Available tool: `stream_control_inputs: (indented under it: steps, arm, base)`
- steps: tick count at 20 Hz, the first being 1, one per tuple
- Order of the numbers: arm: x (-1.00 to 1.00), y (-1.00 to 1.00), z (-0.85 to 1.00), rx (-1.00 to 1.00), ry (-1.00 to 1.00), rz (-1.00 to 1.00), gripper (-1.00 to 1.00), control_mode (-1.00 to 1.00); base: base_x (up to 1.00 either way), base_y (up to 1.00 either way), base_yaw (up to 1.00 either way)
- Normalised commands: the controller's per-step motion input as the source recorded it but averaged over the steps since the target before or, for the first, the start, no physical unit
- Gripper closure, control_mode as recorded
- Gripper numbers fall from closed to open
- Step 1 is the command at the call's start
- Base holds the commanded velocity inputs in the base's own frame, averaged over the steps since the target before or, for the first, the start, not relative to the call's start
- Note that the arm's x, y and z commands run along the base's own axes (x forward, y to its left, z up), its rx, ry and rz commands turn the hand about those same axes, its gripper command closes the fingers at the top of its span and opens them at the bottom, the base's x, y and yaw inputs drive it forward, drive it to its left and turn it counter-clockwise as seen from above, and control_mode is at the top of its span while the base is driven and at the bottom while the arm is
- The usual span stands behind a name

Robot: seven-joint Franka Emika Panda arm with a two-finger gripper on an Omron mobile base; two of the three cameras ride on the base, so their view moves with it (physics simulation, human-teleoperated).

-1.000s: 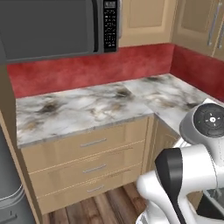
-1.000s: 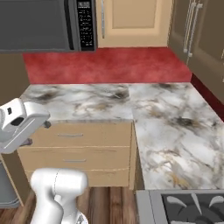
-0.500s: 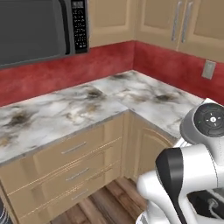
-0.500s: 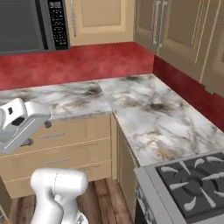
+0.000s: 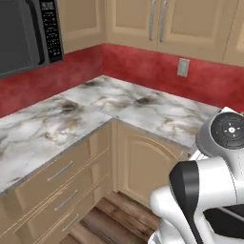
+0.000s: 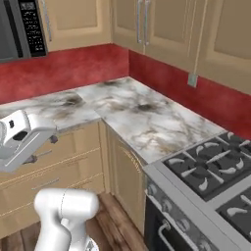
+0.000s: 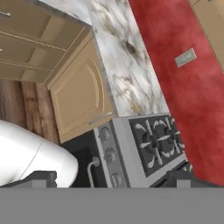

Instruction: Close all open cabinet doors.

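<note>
Wooden cabinet doors [image 5: 143, 19] above far desk [image 5: 143, 105], rigid, hinged, light-swinging | push flat panel or take silver bar handle [image 5: 151, 19] | hand [image 7: 113, 177] fingers apart, empty

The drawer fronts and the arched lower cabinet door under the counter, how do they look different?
The drawer fronts are flat, wide and stacked one above another; the arched lower cabinet door is one tall panel with a curved-top recess. The drawer fronts carry short horizontal silver handles on their faces. The arched door's handle shows in the hand view as a slim bar near one edge. Both are the same light tan wood, sit under the marble counter and look shut.
</note>
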Motion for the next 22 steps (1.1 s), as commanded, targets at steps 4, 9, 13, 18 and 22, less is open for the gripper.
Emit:
stream_control_inputs:
  steps: [4,9,13,18,22]
  arm:
    - [0.0,0.0,0.0,0.0,0.0,0.0,-1.0,1.0]
    - [0.0,0.0,0.0,0.0,0.0,0.0,-1.0,1.0]
    - [0.0,0.0,0.0,0.0,0.0,0.0,-1.0,1.0]
    - [0.0,0.0,0.0,0.0,0.0,0.0,-1.0,1.0]
    - [0.0,0.0,0.0,0.0,0.0,0.0,-1.0,1.0]
  base:
    - [-0.39,0.25,-0.47]
    - [-0.53,0.13,-0.46]
    - [-0.52,0.14,-0.5]
    - [-0.52,0.09,-0.5]
    - [-0.44,0.01,-0.48]
